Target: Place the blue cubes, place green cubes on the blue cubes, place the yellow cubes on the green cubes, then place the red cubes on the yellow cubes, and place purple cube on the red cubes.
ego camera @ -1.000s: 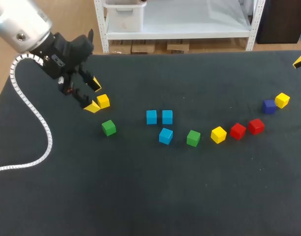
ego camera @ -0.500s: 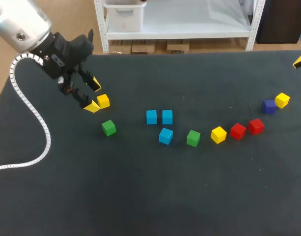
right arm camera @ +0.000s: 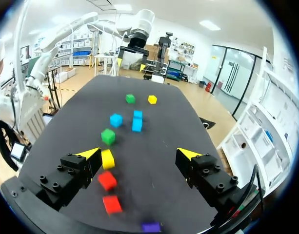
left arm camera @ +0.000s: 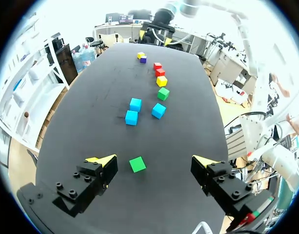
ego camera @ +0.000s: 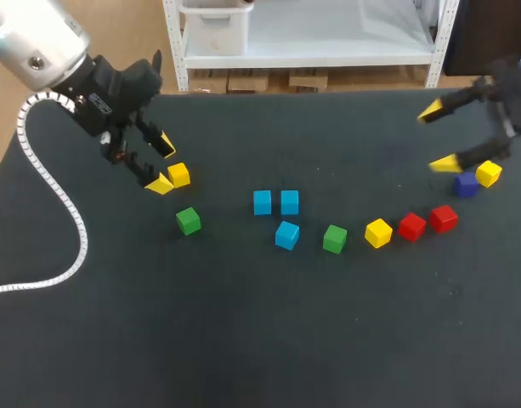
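Your right gripper (ego camera: 438, 137) spread, upper right, high above the table. Left gripper (ego camera: 162, 164) spread, upper left, high above the table. Blue cubes (ego camera: 262, 202) centre, unstacked.

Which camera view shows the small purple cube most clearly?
The head view: the small purple cube lies whole and unhidden beside a yellow cube. The left wrist view shows it tiny; the right wrist view shows it only blurred.
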`<state>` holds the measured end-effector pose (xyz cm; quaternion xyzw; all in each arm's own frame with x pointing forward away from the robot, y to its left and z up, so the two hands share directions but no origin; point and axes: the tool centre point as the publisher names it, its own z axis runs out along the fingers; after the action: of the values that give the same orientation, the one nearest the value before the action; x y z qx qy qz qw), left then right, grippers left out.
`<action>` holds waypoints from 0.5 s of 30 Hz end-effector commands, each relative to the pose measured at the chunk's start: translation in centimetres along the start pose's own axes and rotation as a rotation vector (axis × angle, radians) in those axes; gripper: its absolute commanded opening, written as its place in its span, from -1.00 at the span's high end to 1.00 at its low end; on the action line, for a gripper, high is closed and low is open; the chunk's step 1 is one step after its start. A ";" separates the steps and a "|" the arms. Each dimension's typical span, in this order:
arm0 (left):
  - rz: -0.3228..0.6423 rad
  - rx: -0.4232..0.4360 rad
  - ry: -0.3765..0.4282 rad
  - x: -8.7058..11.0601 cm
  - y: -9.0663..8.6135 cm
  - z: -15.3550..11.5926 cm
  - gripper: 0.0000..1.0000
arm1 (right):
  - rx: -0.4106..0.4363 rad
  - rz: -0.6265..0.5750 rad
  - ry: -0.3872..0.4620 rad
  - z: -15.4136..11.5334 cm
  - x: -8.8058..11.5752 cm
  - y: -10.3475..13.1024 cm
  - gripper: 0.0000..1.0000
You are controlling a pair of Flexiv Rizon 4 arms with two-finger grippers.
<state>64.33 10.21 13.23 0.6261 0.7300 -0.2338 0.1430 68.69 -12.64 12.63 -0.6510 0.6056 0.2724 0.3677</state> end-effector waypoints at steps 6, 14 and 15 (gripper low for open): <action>0.001 0.000 -0.001 0.0 0.1 0.0 -1.00 | 0.046 0.038 0.043 6.0 -3.3 3.7 -1.00; 0.001 0.000 -0.001 0.0 0.1 0.0 -1.00 | 0.014 0.077 0.020 10.3 -4.9 5.9 -1.00; 0.001 0.000 -0.001 0.0 0.1 0.0 -1.00 | 0.013 0.080 0.015 10.8 -5.1 6.2 -1.00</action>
<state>64.34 10.20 13.23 0.6261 0.7299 -0.2340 0.1431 62.92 -2.37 10.32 -0.6277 0.6333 0.2829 0.3534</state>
